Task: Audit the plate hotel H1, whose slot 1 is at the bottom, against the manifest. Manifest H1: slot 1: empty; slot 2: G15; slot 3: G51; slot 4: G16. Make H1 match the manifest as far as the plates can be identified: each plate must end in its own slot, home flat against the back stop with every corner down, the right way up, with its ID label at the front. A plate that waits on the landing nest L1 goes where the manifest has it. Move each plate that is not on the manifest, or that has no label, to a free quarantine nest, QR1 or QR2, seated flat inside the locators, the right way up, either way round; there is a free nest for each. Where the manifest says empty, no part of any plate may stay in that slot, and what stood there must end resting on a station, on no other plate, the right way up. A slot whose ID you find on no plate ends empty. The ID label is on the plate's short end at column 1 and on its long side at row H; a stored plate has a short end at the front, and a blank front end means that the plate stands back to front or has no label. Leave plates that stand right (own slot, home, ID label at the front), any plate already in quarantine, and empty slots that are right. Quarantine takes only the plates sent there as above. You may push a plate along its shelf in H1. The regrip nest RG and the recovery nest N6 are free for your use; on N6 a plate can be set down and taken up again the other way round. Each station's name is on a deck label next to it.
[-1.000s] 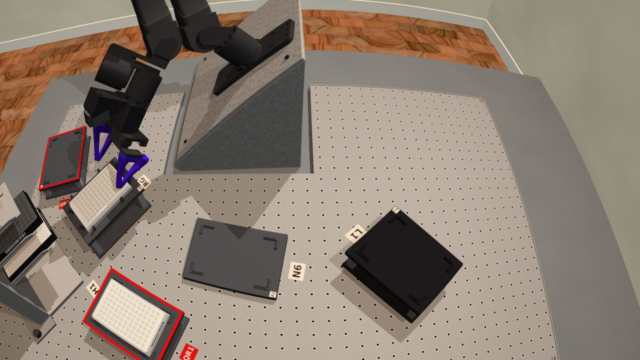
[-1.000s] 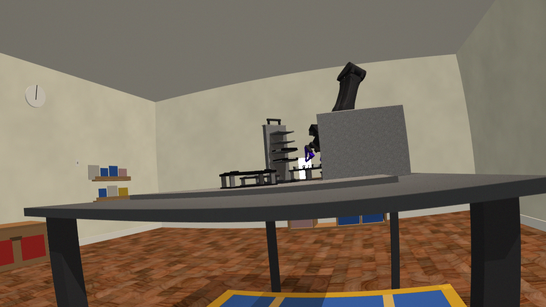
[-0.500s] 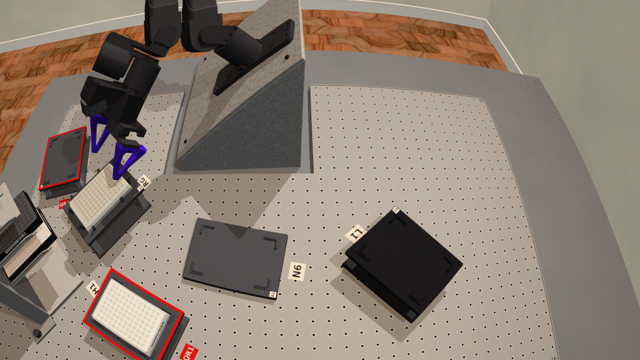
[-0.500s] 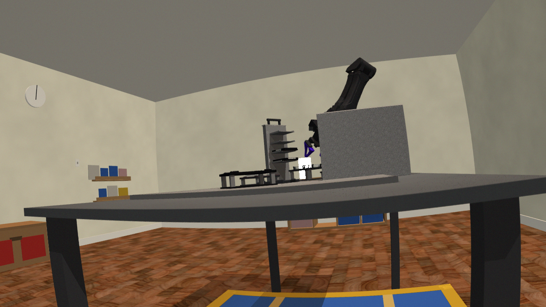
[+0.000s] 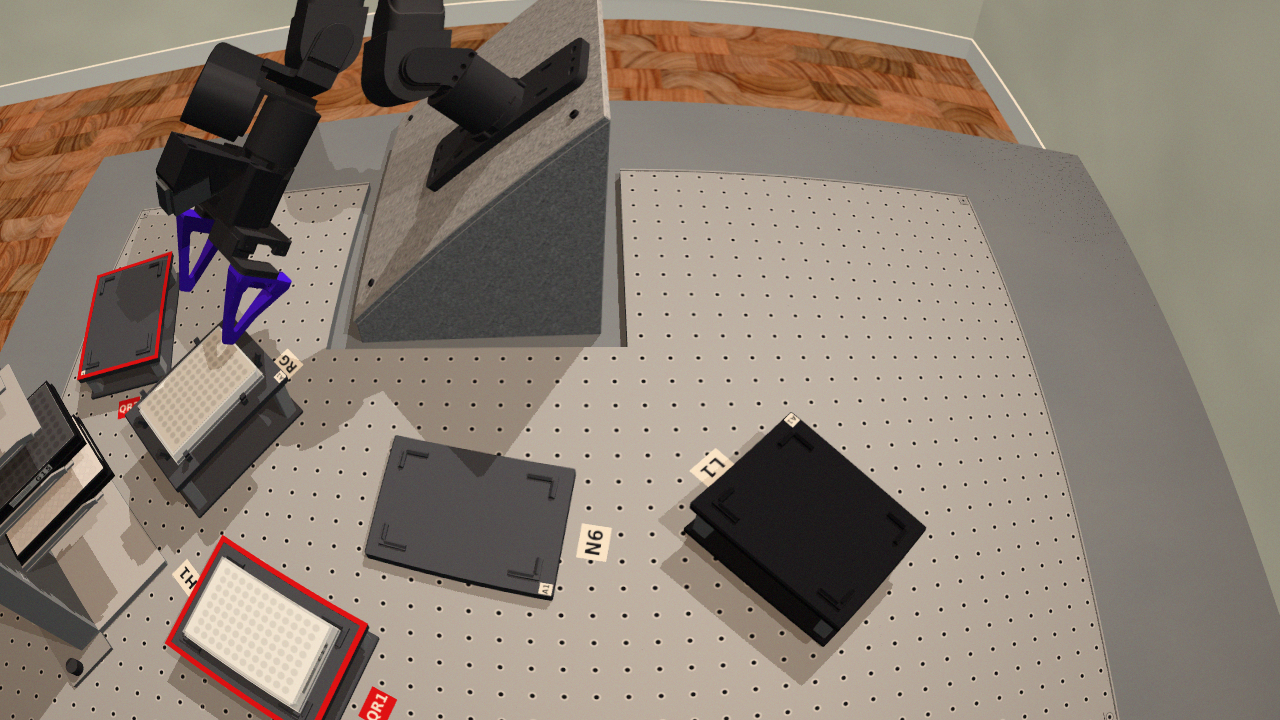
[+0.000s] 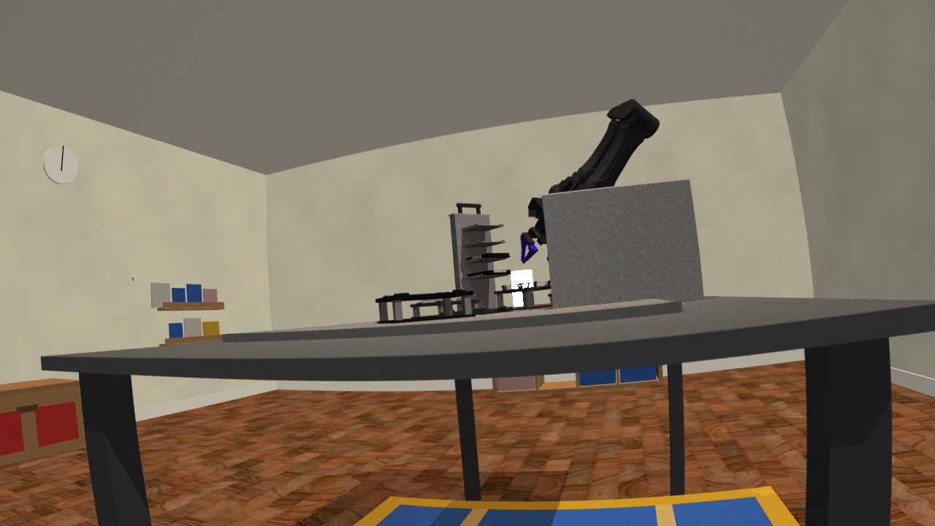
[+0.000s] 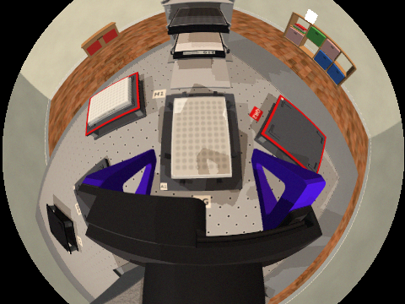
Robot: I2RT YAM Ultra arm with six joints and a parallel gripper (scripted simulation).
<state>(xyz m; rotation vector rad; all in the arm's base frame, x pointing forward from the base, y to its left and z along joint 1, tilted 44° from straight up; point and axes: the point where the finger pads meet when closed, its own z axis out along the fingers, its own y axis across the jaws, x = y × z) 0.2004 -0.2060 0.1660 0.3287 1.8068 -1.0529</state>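
Observation:
My gripper (image 5: 221, 286) (image 6: 528, 245) (image 7: 203, 154) is open and empty. It hangs above the end of the regrip nest RG (image 5: 228, 456) farthest from the hotel. A white well plate (image 5: 196, 398) (image 7: 202, 138) lies flat on RG, apart from the blue fingers. The plate hotel H1 (image 5: 35, 573) (image 6: 465, 255) stands beyond it. In the wrist view it holds a dark plate (image 7: 198, 19) on one shelf and a light plate (image 7: 198, 46) on the shelf below. Their labels are too small to read.
Quarantine nest QR1 (image 5: 353, 626) (image 7: 89, 131) holds a white plate (image 5: 259, 631) (image 7: 113, 103). Quarantine nest QR2 (image 5: 125, 317) (image 7: 293, 132) is bare. Recovery nest N6 (image 5: 469, 514) and landing nest L1 (image 5: 805, 519) are bare. The arm's grey wedge base (image 5: 501, 223) stands behind.

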